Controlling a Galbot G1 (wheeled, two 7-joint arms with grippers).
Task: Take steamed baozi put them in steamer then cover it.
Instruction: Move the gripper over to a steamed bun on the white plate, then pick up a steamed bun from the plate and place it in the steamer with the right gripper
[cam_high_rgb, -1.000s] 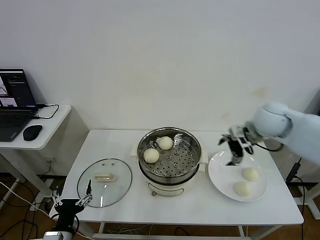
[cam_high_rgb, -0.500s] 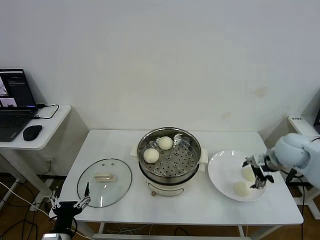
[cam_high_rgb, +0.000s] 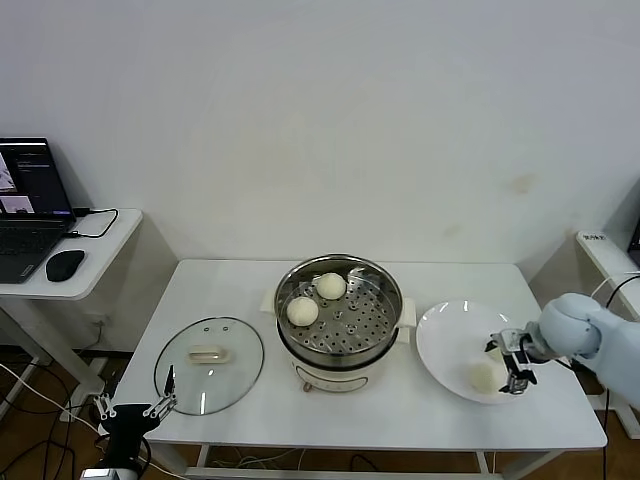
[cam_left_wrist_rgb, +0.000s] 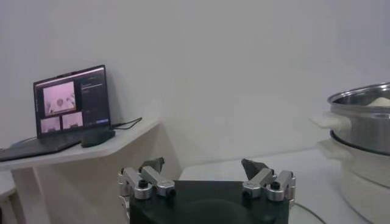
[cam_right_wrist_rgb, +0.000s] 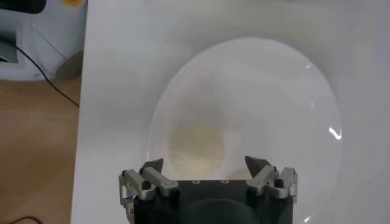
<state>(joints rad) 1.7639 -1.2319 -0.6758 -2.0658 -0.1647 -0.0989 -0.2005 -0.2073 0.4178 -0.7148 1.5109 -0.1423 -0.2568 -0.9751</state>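
Note:
The steamer (cam_high_rgb: 340, 345) stands mid-table, its lid off, and two steamed baozi (cam_high_rgb: 303, 311) (cam_high_rgb: 331, 286) rest on its perforated tray. On the white plate (cam_high_rgb: 448, 345) to its right lie two more baozi (cam_high_rgb: 484, 376). My right gripper (cam_high_rgb: 510, 364) hangs low over the plate's right side, close beside those buns and open. In the right wrist view a baozi (cam_right_wrist_rgb: 198, 145) lies just ahead of the open right gripper (cam_right_wrist_rgb: 204, 162), not gripped. The cover (cam_high_rgb: 209, 365) lies flat to the steamer's left. My left gripper (cam_high_rgb: 135, 409) is parked open at the table's front-left corner.
A side desk (cam_high_rgb: 90, 255) at the left carries a laptop (cam_high_rgb: 30, 195) and a mouse (cam_high_rgb: 64, 264). In the left wrist view the steamer (cam_left_wrist_rgb: 364, 122) stands to one side and the laptop (cam_left_wrist_rgb: 72, 102) to the other. A wall runs behind the table.
My right arm swung from above the plate's far-left rim out to the right and down, ending low beside the baozi on the plate. The left gripper sank slightly.

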